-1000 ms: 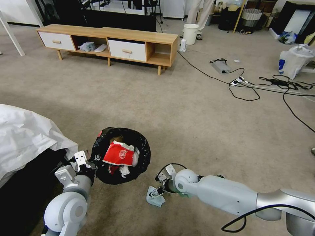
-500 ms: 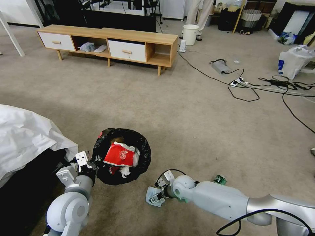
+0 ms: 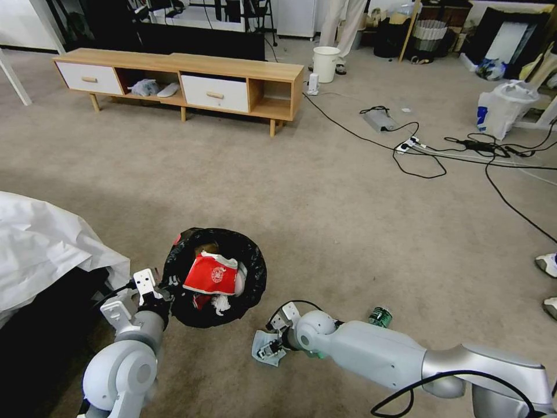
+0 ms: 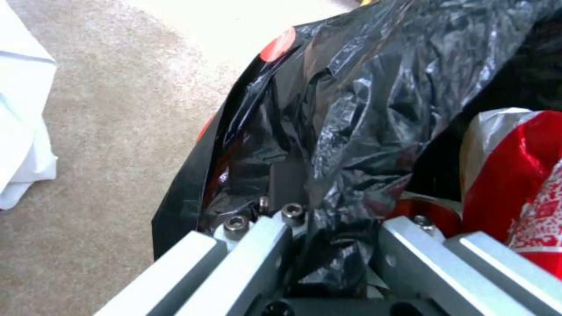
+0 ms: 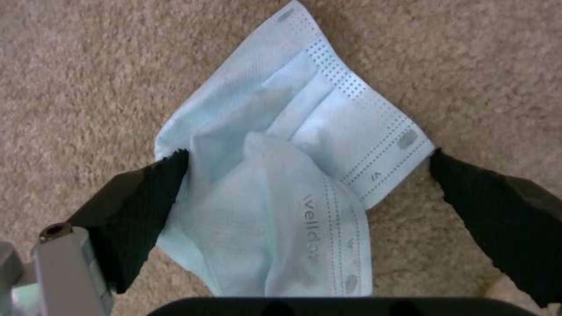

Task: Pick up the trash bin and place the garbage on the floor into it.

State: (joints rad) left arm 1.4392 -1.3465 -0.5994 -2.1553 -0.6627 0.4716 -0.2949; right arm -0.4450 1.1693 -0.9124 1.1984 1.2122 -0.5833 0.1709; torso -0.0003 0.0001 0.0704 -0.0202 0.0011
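The trash bin [image 3: 252, 273], lined with a crinkled black bag [image 4: 363, 101], is held above the carpet floor [image 3: 348, 220] at lower left. It holds a red wrapper [image 3: 212, 274] and other scraps. My left gripper [image 3: 155, 292] is shut on the bin's left rim, its fingers [image 4: 257, 245] clamping the bag. My right gripper [image 3: 268, 350] is down at the floor, open, with its black pads [image 5: 146, 193] on either side of a crumpled bluish face mask [image 5: 281, 175]. A green-capped bottle [image 3: 380, 317] lies just behind my right forearm.
A low wooden cabinet [image 3: 272, 69] stands at the back. White sheeting [image 3: 46, 249] covers something at left. Black cables and a power strip [image 3: 415, 145] run across the right. A white bucket [image 3: 325, 61], a white plastic bag [image 3: 502, 107] and a person's shoes [image 3: 548, 264] are farther off.
My right gripper has slid slightly left and lower over the bluish face mask, and the bottle has come out from behind the forearm. The head camera has shifted. The left gripper still holds the bin.
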